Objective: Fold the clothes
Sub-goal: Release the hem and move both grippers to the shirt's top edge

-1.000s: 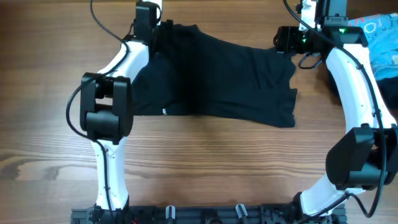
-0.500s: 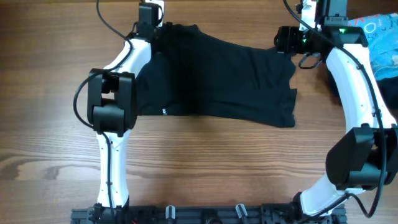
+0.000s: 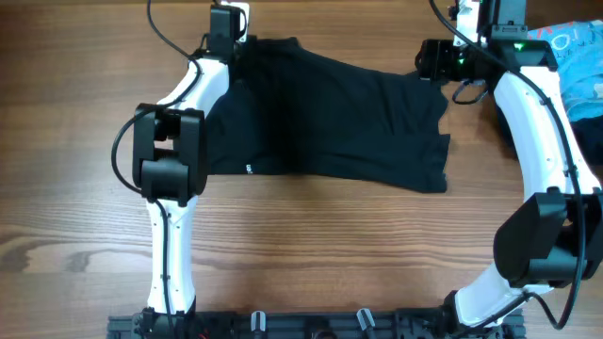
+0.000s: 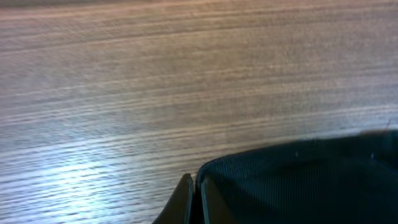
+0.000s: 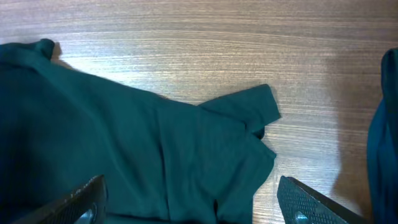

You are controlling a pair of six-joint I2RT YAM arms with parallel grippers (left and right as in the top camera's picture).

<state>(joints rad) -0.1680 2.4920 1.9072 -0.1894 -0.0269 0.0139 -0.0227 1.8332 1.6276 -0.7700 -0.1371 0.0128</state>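
Wood-grain table [image 3: 311, 245] carries the shirt [image 3: 330, 122], spread loosely across its far middle. Over the last second the left gripper [image 4: 194, 202] has snapped closed at the shirt's far-left hem, seemingly pinching it, so a first fold can likely start. The left arm reaches long and low to that corner. The right gripper [image 5: 193, 186] hangs agape over the far-right sleeve, unmoved.

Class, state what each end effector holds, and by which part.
Left end effector: shut on the soft black T-shirt's far edge. Right end effector: open, holding nothing.
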